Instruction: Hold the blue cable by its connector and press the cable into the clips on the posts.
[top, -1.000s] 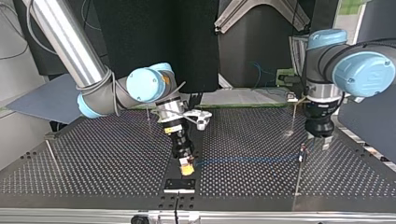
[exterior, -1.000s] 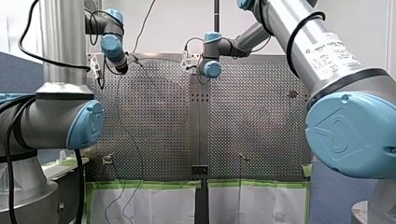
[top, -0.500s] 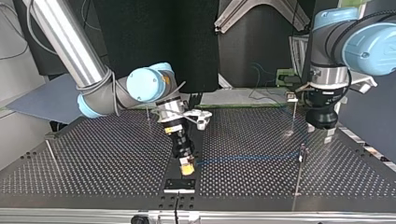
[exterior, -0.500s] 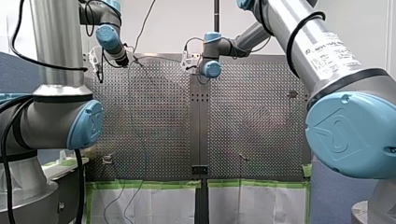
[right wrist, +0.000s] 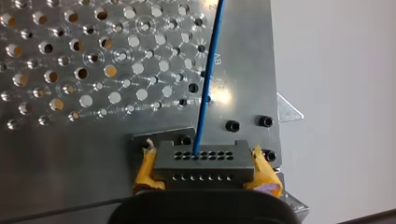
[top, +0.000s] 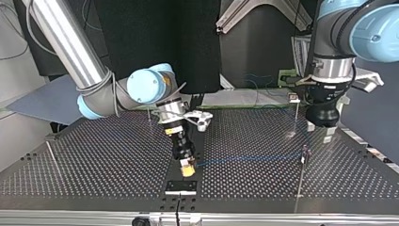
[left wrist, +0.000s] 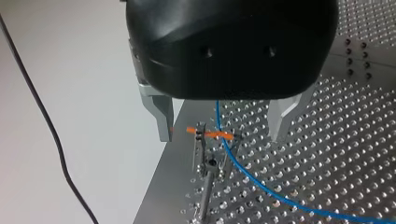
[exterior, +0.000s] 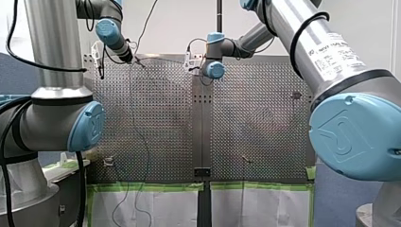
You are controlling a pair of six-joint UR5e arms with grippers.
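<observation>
1. Starting at the top view's left, a thin rod [top: 52, 157] stands near the 9 o'clock edge of the perforated table [top: 94, 141], with a wide stretch of board between it and the arms.
2. My right gripper [top: 187, 168] has its yellow pads [right wrist: 145, 170] clamped on the grey connector [right wrist: 204, 162], just above the black plate [top: 181, 187] at the table's 6 o'clock edge.
3. The blue cable [top: 249, 160] runs from the connector toward 3 o'clock and crosses the clip [left wrist: 209, 134] on the clip post [top: 301, 174].
4. My left gripper [top: 320, 133] hangs at that post's 1 o'clock, apart from it and near the 3 o'clock edge. Its metal fingers [left wrist: 161, 116] are spread wide and hold nothing.
5. A white label [exterior: 338, 49] on my right arm carries print too blurred to read.
</observation>
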